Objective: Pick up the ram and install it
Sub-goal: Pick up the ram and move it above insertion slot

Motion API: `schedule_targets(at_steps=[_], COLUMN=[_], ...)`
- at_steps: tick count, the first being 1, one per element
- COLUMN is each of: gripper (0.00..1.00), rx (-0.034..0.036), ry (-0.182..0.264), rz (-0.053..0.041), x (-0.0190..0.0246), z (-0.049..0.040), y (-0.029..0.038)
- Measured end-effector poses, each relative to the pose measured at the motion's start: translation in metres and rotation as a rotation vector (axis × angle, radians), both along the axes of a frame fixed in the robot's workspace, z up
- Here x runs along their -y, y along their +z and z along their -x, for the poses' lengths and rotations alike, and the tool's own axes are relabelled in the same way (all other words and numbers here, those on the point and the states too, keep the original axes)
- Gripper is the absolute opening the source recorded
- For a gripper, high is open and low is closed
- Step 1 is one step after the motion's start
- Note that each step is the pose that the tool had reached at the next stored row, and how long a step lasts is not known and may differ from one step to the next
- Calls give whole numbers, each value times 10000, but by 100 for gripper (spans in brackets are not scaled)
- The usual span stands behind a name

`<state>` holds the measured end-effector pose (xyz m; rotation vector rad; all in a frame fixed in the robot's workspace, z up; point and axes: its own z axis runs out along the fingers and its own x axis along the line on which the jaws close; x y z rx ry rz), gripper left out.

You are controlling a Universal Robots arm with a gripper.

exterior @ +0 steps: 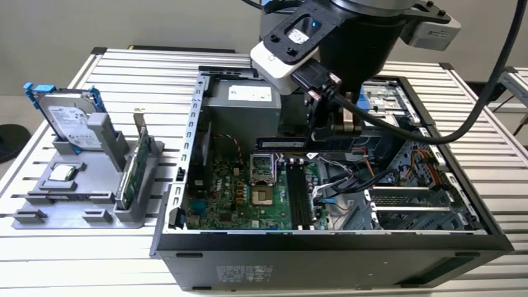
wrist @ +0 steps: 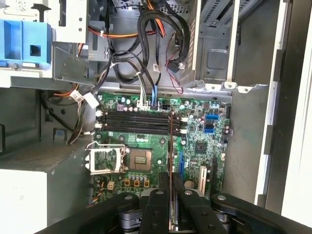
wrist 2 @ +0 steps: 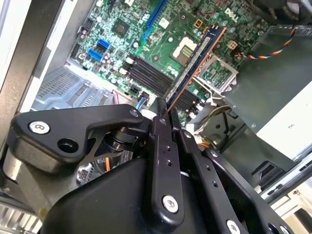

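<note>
Exterior view: camera off the arm, set high, looking obliquely down on the slatted tabletop (exterior: 49, 260); far enough back to take in the whole open computer case (exterior: 330, 247). First wrist view: sits behind the gripper (wrist: 170, 179), facing nearly square onto the motherboard (wrist: 146, 141); close in. Second wrist view: looks past the gripper from another side, slanting across the board; also close. All three views share the black memory slots (exterior: 298, 198); both wrist views share the ram (wrist 2: 195, 63) clamped in the gripper.
</note>
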<state>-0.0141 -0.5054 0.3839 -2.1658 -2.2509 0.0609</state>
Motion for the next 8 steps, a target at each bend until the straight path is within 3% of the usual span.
schedule_targets(at_steps=[8], gripper=[0], rx=[-1], ry=[0], rz=[0], x=[0], z=[-76], y=[0])
